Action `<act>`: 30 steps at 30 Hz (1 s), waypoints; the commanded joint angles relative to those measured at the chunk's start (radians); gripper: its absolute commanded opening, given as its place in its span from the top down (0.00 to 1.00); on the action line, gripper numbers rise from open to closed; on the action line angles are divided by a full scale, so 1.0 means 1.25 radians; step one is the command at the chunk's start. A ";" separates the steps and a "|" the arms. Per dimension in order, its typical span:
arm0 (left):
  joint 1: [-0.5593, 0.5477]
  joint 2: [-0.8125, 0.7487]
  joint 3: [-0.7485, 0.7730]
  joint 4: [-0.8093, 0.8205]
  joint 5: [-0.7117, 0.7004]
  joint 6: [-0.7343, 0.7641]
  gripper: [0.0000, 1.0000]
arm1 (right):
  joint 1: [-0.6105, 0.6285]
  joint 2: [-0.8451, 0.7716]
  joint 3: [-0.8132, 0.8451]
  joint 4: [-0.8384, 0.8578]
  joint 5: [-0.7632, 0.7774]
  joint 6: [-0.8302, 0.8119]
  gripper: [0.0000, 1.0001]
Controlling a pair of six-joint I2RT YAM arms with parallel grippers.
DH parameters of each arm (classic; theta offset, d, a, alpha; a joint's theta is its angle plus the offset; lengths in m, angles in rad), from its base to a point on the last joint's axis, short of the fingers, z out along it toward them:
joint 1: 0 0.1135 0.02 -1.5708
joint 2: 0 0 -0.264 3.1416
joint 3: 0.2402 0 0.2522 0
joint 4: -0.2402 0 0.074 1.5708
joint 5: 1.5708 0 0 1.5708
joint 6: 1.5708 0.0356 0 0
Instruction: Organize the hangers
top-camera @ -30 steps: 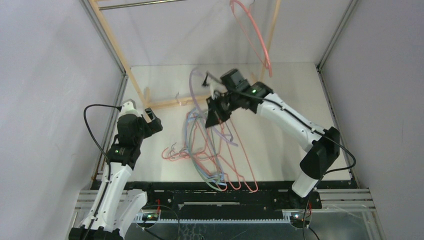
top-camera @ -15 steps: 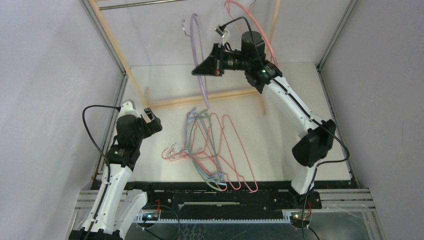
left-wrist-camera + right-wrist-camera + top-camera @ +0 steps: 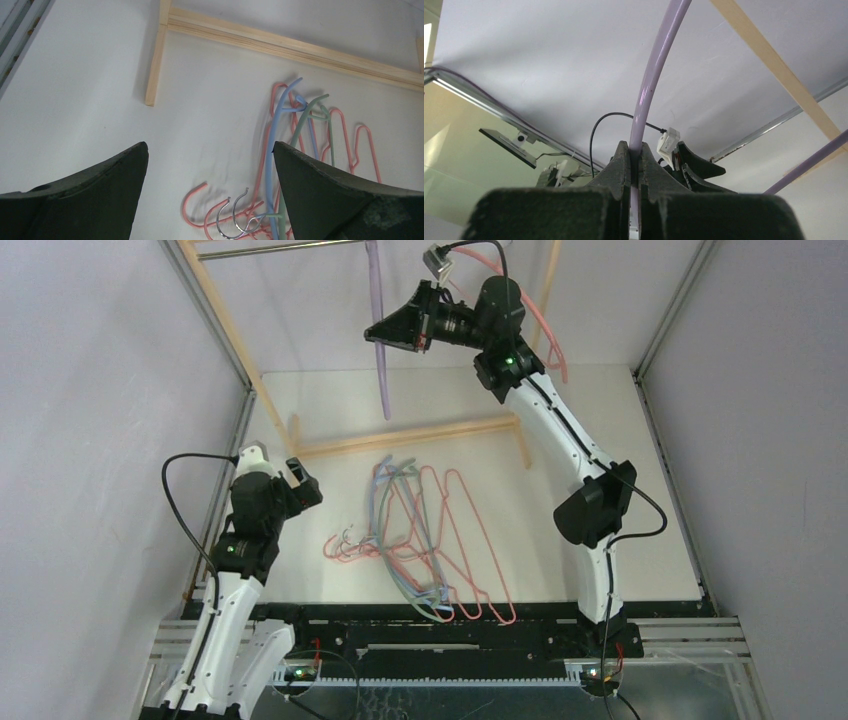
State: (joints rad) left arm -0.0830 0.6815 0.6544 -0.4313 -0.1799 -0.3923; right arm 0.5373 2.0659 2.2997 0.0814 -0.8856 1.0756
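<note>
My right gripper (image 3: 378, 335) is raised high by the rack's metal rail (image 3: 290, 249) and is shut on a lavender hanger (image 3: 380, 350), which hangs down from it; the wrist view shows its jaws clamped on the lavender wire (image 3: 651, 85). A salmon-pink hanger (image 3: 545, 330) hangs on the rack behind the right arm. A pile of hangers (image 3: 425, 540), mostly salmon-pink with blue and green ones, lies on the white table. My left gripper (image 3: 300, 483) is open and empty, left of the pile; its view shows the pile's hooks (image 3: 235, 220) below and between the jaws.
The wooden rack frame has a slanted left post (image 3: 235, 335) and a floor bar (image 3: 400, 438) across the table behind the pile. Metal enclosure posts stand at the back left and right (image 3: 670, 310). Grey walls close both sides.
My right gripper has lifted the lavender hanger from just above the pile up and back to the level of the rack's rail. The left arm has barely moved.
</note>
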 commanded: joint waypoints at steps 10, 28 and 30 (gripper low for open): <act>-0.001 -0.012 0.013 0.007 -0.016 0.006 0.00 | -0.029 -0.023 -0.056 0.006 0.073 0.021 1.00; -0.002 0.012 0.021 0.017 -0.014 0.011 0.00 | -0.154 -0.155 -0.272 0.120 0.122 0.077 1.00; -0.001 0.020 0.023 0.021 -0.012 0.010 0.00 | -0.172 -0.165 -0.281 0.122 0.115 0.080 1.00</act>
State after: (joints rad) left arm -0.0830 0.6933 0.6544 -0.4332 -0.1852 -0.3920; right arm 0.3691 1.9259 1.9663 0.1711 -0.7544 1.1488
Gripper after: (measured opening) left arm 0.996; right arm 0.026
